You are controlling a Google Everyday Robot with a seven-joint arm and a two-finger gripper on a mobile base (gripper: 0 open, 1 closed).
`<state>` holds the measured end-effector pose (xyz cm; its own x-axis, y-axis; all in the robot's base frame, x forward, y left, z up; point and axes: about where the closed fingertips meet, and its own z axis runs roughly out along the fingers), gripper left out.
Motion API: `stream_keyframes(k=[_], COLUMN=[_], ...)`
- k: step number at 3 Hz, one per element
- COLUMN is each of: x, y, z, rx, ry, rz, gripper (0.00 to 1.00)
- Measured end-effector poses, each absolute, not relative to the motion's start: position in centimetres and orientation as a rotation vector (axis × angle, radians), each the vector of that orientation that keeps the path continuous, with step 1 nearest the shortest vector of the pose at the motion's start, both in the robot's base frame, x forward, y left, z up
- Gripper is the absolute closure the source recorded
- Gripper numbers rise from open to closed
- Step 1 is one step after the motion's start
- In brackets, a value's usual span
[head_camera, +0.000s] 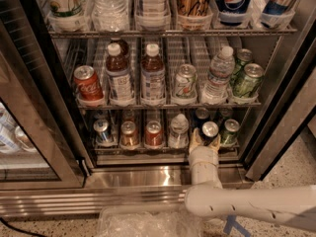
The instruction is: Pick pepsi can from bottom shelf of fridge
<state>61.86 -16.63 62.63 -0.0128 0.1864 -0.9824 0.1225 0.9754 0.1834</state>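
The fridge (pixel 284 107) stands open in front of me, a tall steel cooler with a dark frame, and its glass door (pixel 29 132) is swung out to the right. The white arm (pixel 247 206) of the robot comes in from the near right, low over the floor, then bends and reaches just to the front edge of the lowest level. Above this level, the middle rack (pixel 168 104) carries a red cola can (pixel 88 83), two brown tea bottles (pixel 118 75), a pale can, a water bottle and green cans. The bottom shelf (pixel 113 149) holds one row of small things: from the left a blue can (pixel 103 131), a copper can (pixel 129 134), a red can (pixel 153 133), a small clear bottle (pixel 177 130), then the pepsi can (pixel 210 129) and a green can (pixel 229 131) at the right end. The end effector (pixel 205 138) is at the near edge of this shelf, right of the middle. Its fingers (pixel 194 141) stand on both sides of the pepsi can and press on it, so it is grasping the can. The can is upright, its silver top showing, just beside the green can.
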Motion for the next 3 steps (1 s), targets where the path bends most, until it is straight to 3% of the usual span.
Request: stream_keyframes(k=[3], x=[50.8], y=[-15.6], z=[69.3], rx=[0.033], ry=[1.634], rz=[0.308], gripper=[1.0])
